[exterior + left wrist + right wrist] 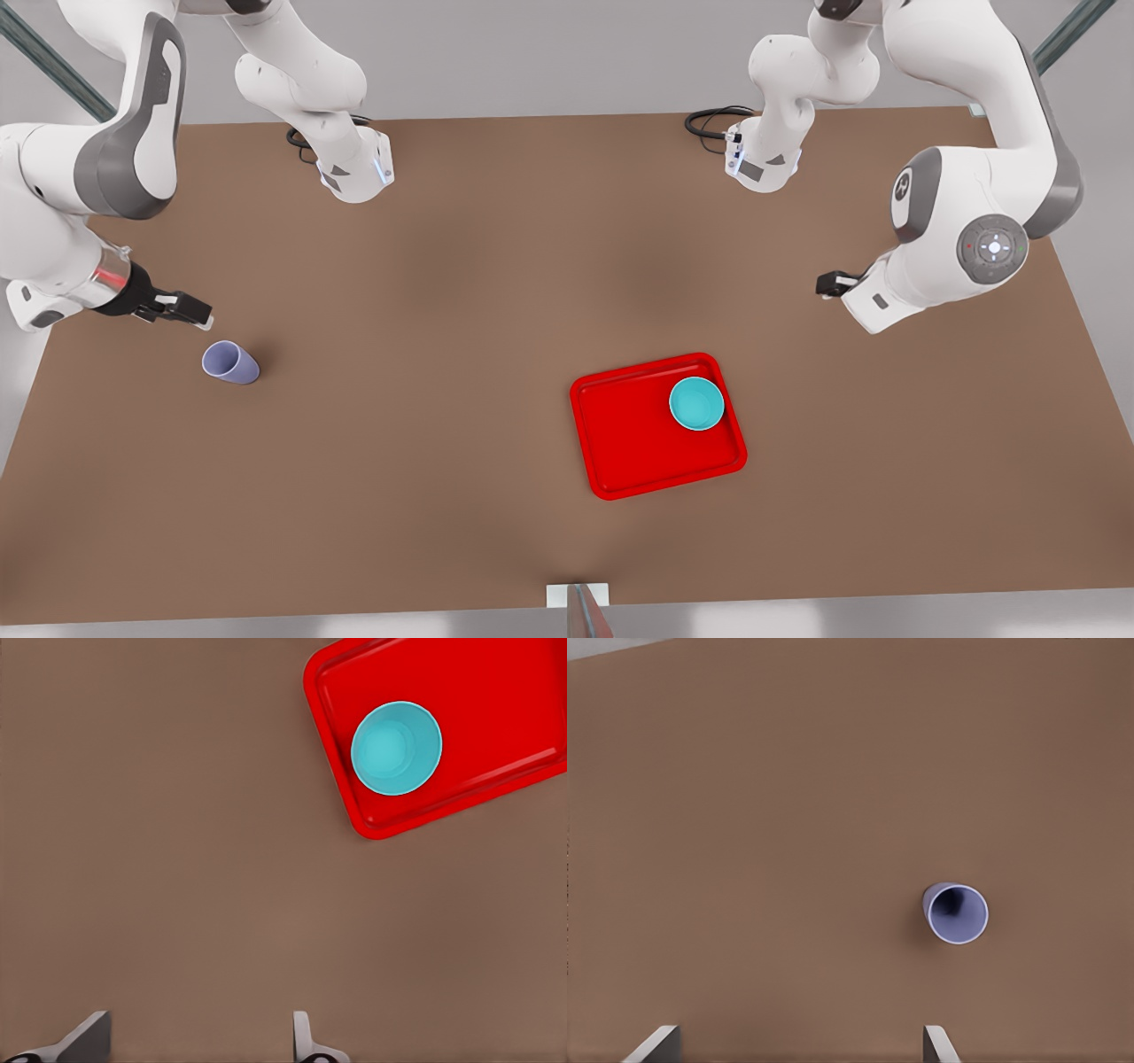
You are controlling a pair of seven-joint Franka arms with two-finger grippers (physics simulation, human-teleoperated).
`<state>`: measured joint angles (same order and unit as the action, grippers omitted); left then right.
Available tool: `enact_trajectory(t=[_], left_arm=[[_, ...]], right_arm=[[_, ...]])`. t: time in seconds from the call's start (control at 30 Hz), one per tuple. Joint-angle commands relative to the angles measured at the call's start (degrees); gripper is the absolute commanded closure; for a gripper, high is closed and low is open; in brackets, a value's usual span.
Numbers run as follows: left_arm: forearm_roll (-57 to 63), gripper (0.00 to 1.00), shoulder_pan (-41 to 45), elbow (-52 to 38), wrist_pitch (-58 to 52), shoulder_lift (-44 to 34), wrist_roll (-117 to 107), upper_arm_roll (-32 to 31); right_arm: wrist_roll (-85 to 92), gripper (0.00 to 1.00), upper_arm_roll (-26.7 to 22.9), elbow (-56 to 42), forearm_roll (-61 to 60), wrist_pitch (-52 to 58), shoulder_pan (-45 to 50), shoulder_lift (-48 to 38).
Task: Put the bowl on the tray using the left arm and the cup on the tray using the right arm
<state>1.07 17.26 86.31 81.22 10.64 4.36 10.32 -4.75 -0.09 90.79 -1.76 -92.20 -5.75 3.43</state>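
Both pincers I see spread wide, empty: right gripper (197, 316) still high and off to one side of cup (230, 362); left gripper (826, 284) well off the bowl (696, 403) on tray (633, 447).

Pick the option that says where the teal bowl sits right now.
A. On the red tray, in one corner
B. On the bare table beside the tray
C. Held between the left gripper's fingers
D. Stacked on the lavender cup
A: the bowl rests inside the rim of the tray, in its corner toward the front view's right, far from the cup and touched by no gripper.
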Motion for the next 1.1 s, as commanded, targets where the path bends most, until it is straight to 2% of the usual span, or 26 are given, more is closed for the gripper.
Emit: enact_trajectory(t=[0.0, 0.13, 0.2, 0.23, 0.27, 0.4, 0.53, 0.67, 0.7, 0.8, 0.93, 1.07], left_arm=[[0.07, 0.0, 0.06, 0.0, 0.08, 0.0, 0.04, -0.04], [-2.12, 0.0, 0.58, -0.09, 0.25, 1.23, 0.48, -1.09], [-3.36, 0.0, 0.58, -0.18, 0.26, 1.76, 0.39, -1.09], [-3.45, 0.0, 0.58, -0.26, 0.17, 1.4, 0.48, -1.09], [-3.36, 0.0, 0.58, -0.18, 0.17, 1.67, 0.48, -1.09], [-3.36, 0.0, 0.58, -0.26, 0.17, 1.84, 0.48, -1.09], [-3.36, 0.0, 0.58, -0.26, -0.1, 1.76, 0.65, -1.09], [-3.27, 0.0, 0.58, -0.18, -0.36, 1.58, -0.05, -1.09], [-3.27, 0.0, 0.58, -0.18, -0.36, 1.58, 0.3, -1.09], [-3.27, 0.0, 0.58, -0.18, -0.36, 1.76, 0.04, -1.09], [-3.36, 0.0, 0.67, -0.18, -0.45, 1.93, -0.4, -1.09], [-8.01, 0.0, 0.58, -0.26, -1.94, 1.23, 0.48, -1.0]], right_arm=[[0.0, 0.0, 0.0, 0.0, 0.0, 0.09, -0.05, 0.0], [-0.97, 0.0, 0.0, -0.18, -0.09, 0.0, 0.13, 1.74], [-0.62, 0.0, 0.26, -5.79, -0.26, 2.81, 0.74, 14.49], [-0.62, 0.0, 0.44, -10.54, 0.0, 3.95, 0.83, 17.66], [0.96, 0.0, 0.35, -9.68, 0.0, 3.17, 0.22, 18.54], [1.14, 0.0, 0.09, 0.52, 2.9, -9.57, -0.05, 18.28], [1.76, 0.0, -0.09, 5.54, 2.64, -10.72, -3.74, 14.94], [4.57, 0.0, -0.18, 5.54, 2.46, -10.37, -7.17, 14.85], [6.59, 0.0, -2.29, 7.47, 2.46, -11.25, -6.73, 13.18], [8.96, 0.0, -2.38, 9.57, 2.37, -10.98, -7.96, 12.13], [8.96, 0.0, -2.02, 19.42, 2.37, -17.66, -7.87, 10.63], [9.05, 0.0, -2.9, 23.46, 2.37, -23.55, -8.13, 10.89]])
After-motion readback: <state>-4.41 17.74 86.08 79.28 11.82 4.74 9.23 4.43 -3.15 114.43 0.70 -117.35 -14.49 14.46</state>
